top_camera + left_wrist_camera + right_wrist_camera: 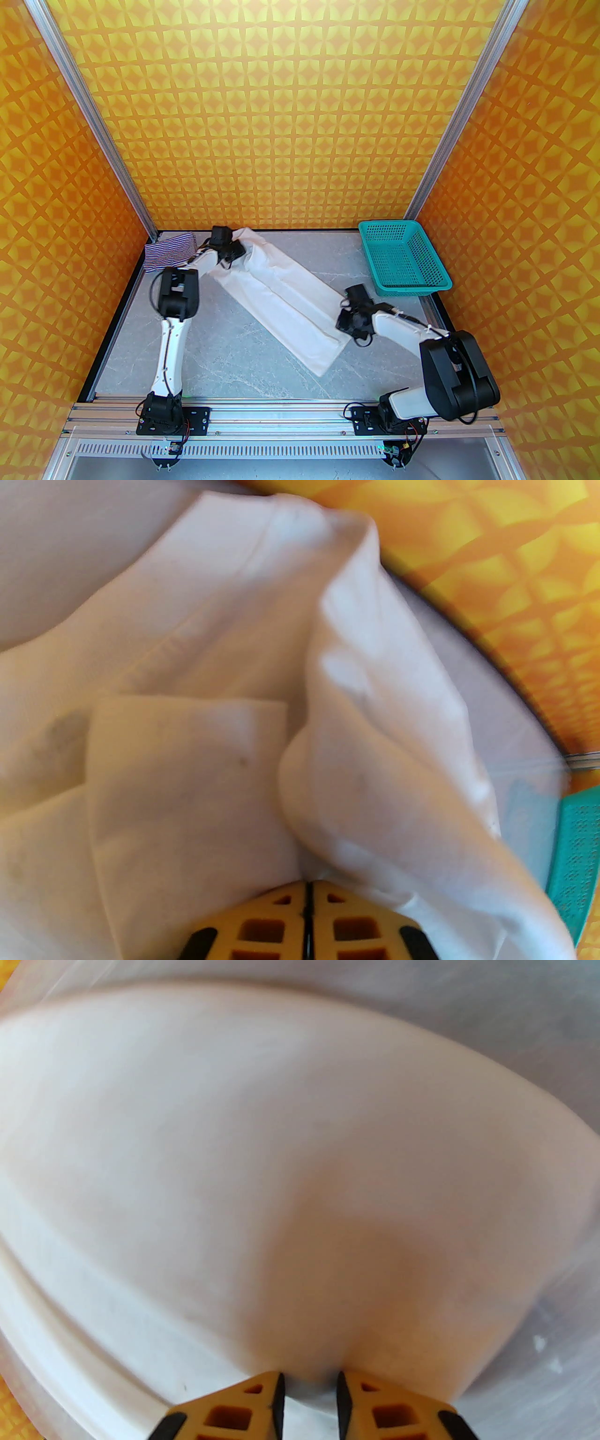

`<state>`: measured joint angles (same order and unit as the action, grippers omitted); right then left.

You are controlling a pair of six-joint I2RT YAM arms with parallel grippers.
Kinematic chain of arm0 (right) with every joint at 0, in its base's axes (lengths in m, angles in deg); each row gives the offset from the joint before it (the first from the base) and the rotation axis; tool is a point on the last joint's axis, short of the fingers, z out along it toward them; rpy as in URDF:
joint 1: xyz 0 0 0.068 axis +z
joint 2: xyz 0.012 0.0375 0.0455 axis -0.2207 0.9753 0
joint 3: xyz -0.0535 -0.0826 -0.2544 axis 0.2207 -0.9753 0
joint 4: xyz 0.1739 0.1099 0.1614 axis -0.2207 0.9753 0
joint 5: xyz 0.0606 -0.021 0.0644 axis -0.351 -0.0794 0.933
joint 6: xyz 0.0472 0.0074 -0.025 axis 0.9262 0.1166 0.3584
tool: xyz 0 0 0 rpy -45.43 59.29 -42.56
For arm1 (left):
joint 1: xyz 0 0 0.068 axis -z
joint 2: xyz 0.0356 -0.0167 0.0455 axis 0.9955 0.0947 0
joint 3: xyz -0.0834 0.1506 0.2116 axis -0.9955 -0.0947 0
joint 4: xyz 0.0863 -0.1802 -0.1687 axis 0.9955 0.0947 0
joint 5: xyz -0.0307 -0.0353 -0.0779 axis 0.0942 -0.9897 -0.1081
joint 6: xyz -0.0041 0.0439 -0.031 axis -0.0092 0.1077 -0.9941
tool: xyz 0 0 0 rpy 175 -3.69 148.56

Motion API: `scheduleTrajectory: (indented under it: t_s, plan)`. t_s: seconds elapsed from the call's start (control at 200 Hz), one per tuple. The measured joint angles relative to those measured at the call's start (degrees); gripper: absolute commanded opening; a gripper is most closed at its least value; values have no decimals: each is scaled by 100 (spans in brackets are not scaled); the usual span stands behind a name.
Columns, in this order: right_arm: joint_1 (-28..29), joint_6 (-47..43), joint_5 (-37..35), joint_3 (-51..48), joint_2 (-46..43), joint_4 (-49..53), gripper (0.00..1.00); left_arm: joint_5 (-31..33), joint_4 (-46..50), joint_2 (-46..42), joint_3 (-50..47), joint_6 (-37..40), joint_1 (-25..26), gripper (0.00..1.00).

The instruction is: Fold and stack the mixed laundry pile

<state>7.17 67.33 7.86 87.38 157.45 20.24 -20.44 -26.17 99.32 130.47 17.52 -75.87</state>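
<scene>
The large white cloth lies as a long folded strip, running diagonally from the back left to the front right of the table. My left gripper is at its back-left end. In the left wrist view its jaws are pressed together, pinching a raised fold of the white cloth. My right gripper sits at the strip's front-right end, its fingers slightly apart over a smooth part of the white cloth. The small striped garment lies folded flat in the back-left corner, apart from both grippers.
A teal perforated basket stands at the back right, with its edge at the right of the left wrist view. Orange patterned walls enclose the grey table on three sides. Bare table shows in front of the cloth.
</scene>
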Motion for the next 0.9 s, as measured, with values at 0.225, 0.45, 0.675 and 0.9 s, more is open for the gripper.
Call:
scheduleTrajectory:
  t_s: [0.225,0.45,0.675,0.9]
  plan:
    - [1565,1032,-238,-11,-79,-87,32,-472,-262,837,1228,-66,33,18]
    - [1563,721,-1001,708,-984,1095,35,-645,9,457,911,306,33,37]
    - [1228,-136,-1082,1392,-378,1093,29,-621,595,-1202,-361,754,33,39]
    - [892,-680,-743,1539,968,831,27,-332,472,-3152,-2590,922,33,35]
